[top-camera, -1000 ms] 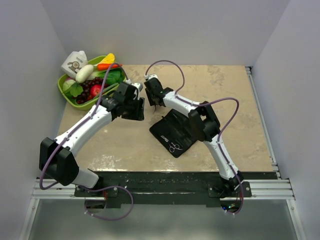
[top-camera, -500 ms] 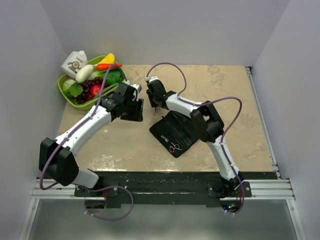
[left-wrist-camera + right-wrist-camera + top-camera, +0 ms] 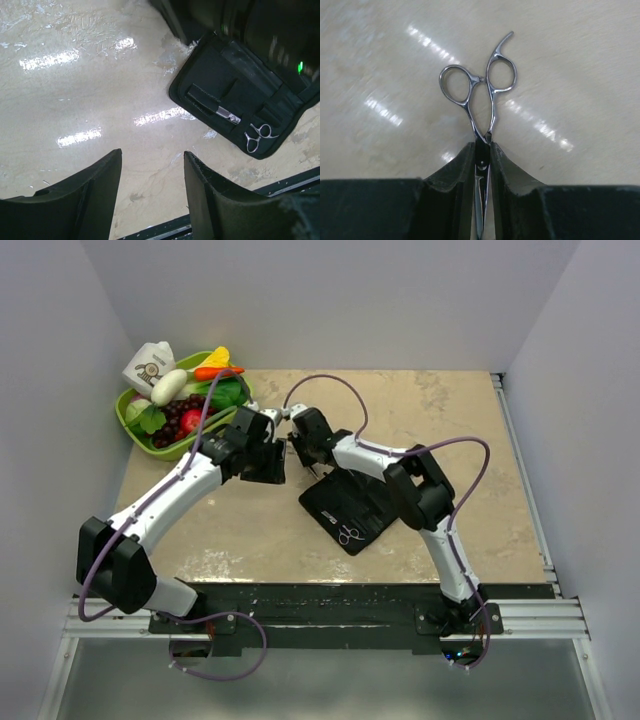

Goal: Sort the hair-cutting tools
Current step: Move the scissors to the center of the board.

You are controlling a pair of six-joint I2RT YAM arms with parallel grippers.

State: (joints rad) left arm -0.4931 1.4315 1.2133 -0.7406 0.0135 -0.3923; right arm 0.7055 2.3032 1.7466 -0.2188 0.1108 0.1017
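While right gripper point(image 3: 481, 148) clamps slim silver ring-handled metal scissors point(image 3: 492, 112) by the blades | left gripper point(image 3: 152, 165): released, empty, hovering over beige tabletop point(image 3: 75, 100)

scissors point(image 3: 492, 105): polished silver metal | case point(image 3: 225, 82): matt black fabric | table point(image 3: 75, 110): glossy stone-look

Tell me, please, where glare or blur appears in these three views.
Left wrist view: white glare streaks on the table, black case readable. Right wrist view: table glare smeared and soft, scissors sharp. Top view: even light, faint shadows, no strong glare.
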